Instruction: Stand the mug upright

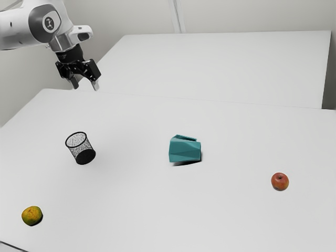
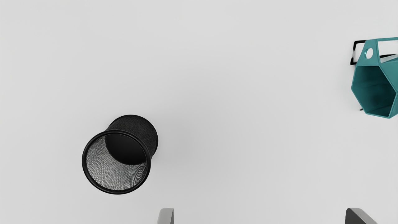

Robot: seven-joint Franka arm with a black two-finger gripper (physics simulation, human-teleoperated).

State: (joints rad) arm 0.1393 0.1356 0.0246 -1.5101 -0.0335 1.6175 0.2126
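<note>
Reaching looks like the step in hand: the mug [image 1: 185, 150] lies sideways mid-frame in the exterior view; the fingers [image 1: 95, 85], upper left, wide apart and empty, should cross to it.

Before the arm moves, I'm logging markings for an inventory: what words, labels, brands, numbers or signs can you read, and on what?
No words or numbers can be read.
Arm: a pale emblem on a dark round patch, too small to make out.
Teal mug, mesh cup, red fruit, yellow-green fruit: no text seen.
</note>
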